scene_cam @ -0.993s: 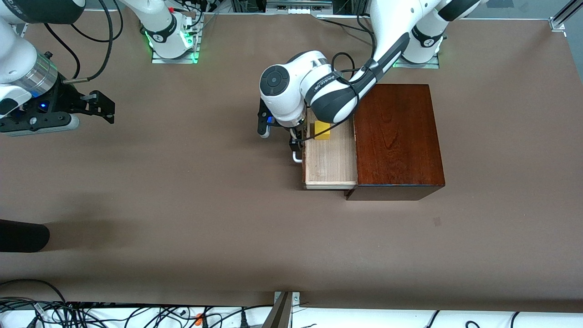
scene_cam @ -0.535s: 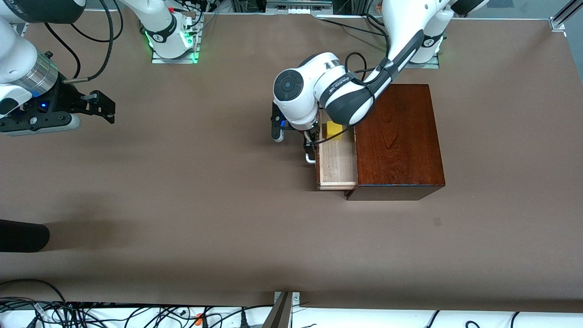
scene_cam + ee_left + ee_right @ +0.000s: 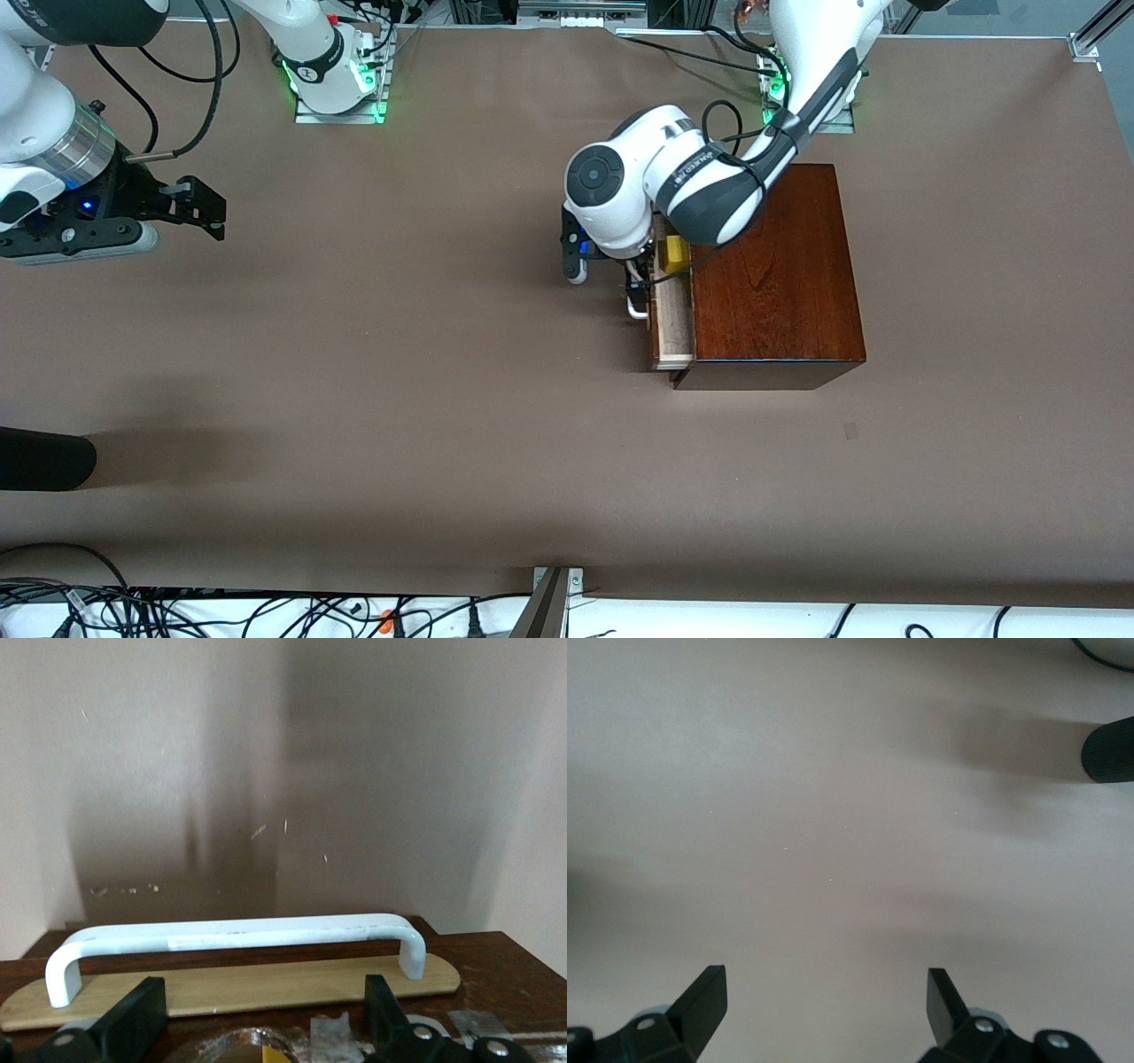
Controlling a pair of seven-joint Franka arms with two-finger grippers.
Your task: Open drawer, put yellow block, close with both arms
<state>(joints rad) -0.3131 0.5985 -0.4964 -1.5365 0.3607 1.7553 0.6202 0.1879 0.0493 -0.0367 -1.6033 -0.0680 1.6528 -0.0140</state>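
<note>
So this one looks pretty close to wrapped up. The small bright yellow cube (image 3: 676,254) is already sitting inside the pale-wood-lined sliding drawer (image 3: 673,323), up at the end of the tray farther from the front camera, partly tucked under the left arm's wrist. The drawer itself only pokes out a narrow strip from the glossy dark mahogany box (image 3: 769,266), so the "open" and "put block in" parts look done and what's left is finishing the close.

The left end effector (image 3: 636,288) is down at the drawer front, right at the white U-shaped handle (image 3: 235,937). In the left wrist view the two black fingers (image 3: 133,1020) stand spread wide apart with the handle lying across just ahead of them, nothing clamped between them, so my read is it's pushing on the front rather than gripping anything. I can't tell for sure whether it's actually touching the handle.

The right end effector (image 3: 190,208) waits over bare brown desk (image 3: 399,399) toward the right arm's end, well apart from the box. Its fingers (image 3: 700,1001) are spread too, holding nothing, just desk under them.

The task says close with both arms, but as things stand only the left one is anywhere near the drawer. Remaining: shove that last strip in flush, and maybe bring the right arm over to help
</note>
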